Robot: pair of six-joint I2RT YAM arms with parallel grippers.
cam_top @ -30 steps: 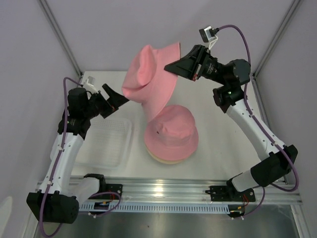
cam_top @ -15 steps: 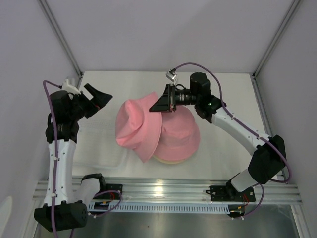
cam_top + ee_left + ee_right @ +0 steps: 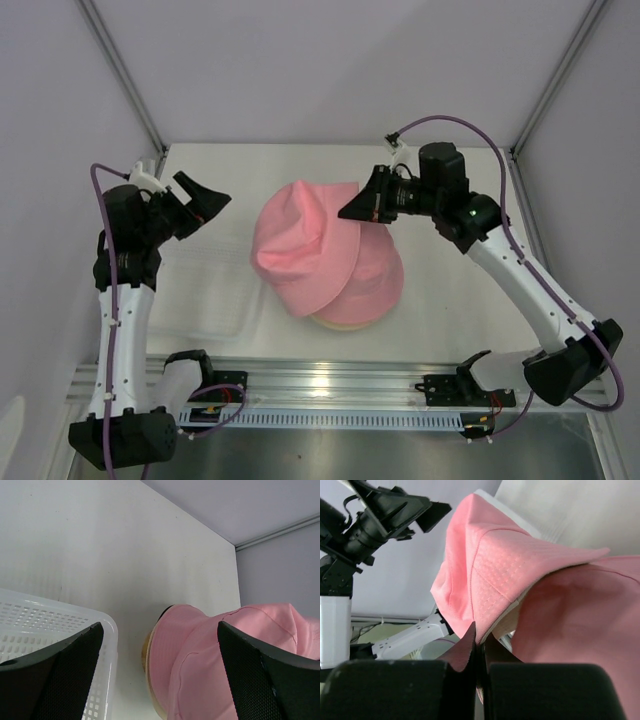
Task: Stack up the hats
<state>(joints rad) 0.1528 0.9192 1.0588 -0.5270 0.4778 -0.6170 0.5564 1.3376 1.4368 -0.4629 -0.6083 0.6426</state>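
A pink hat (image 3: 375,280) sits on the stack at the table's middle, with a beige rim (image 3: 345,323) showing beneath it. My right gripper (image 3: 358,208) is shut on the brim of a second pink hat (image 3: 300,250) and holds it draped over the left side of the stack. In the right wrist view the held hat (image 3: 490,575) hangs from the closed fingers beside the stacked pink hat (image 3: 585,625). My left gripper (image 3: 205,200) is open and empty, raised to the left. The left wrist view shows both pink hats (image 3: 200,670).
A white plastic basket (image 3: 215,290) lies at the left of the table, also in the left wrist view (image 3: 55,630). Grey walls enclose the back and sides. The metal rail (image 3: 330,385) runs along the near edge.
My right gripper has carried the held pink hat down from above onto the stack. My left gripper drew back to the left, open.
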